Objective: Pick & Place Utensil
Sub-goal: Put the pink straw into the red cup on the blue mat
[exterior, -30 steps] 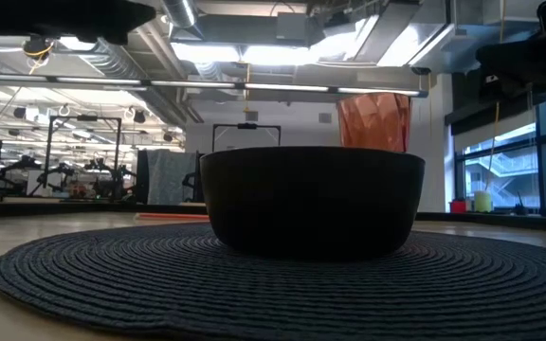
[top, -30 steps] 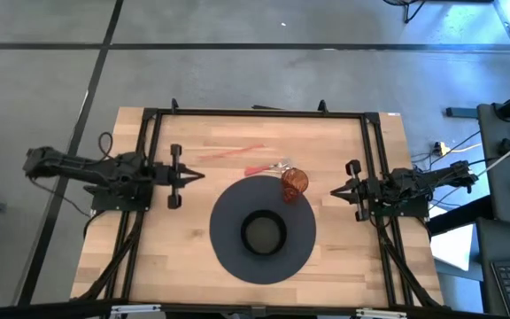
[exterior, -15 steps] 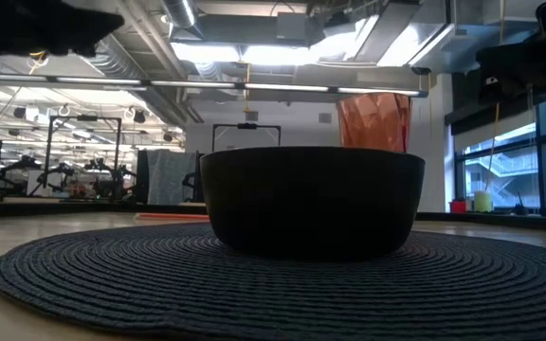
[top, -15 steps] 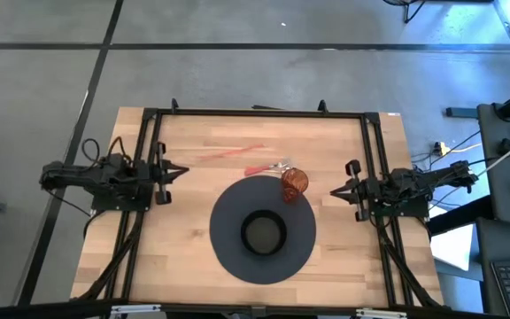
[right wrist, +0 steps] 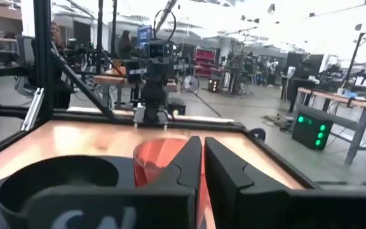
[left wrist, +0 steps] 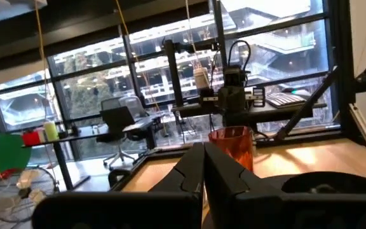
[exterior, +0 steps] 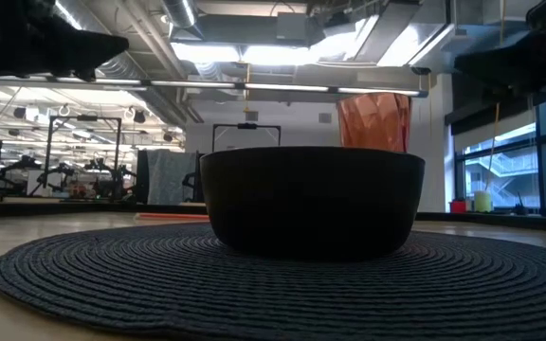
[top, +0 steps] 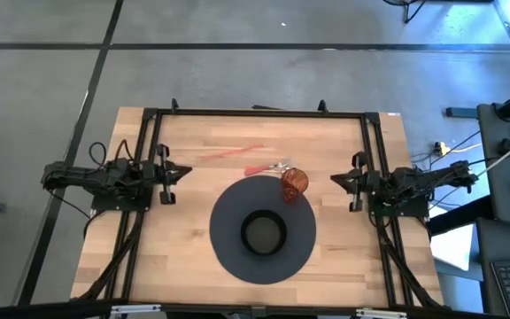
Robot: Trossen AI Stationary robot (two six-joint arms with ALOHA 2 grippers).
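A red-handled utensil with a metal end (top: 268, 166) lies on the wooden table, and a thin pink stick (top: 228, 152) lies beyond it. An orange tumbler (top: 294, 183) stands upright at the far edge of a round black mat (top: 228, 244). It also shows in the low view (exterior: 374, 121). A black bowl (top: 263, 232) sits on the mat's middle. My left gripper (top: 188, 170) is shut and empty at the table's left side. My right gripper (top: 333, 180) is shut and empty at the right side, near the tumbler. Each wrist view shows its own shut fingers, the left (left wrist: 203, 166) and the right (right wrist: 202, 159).
A black metal frame (top: 255, 113) runs along the table's far edge and down both sides. Bare wood lies between the left gripper and the mat, and along the near edge.
My left gripper has drawn back toward the table's left edge, away from the utensils. My right gripper has shifted a little toward the far edge. The utensils, tumbler, bowl and mat have stayed where they were.
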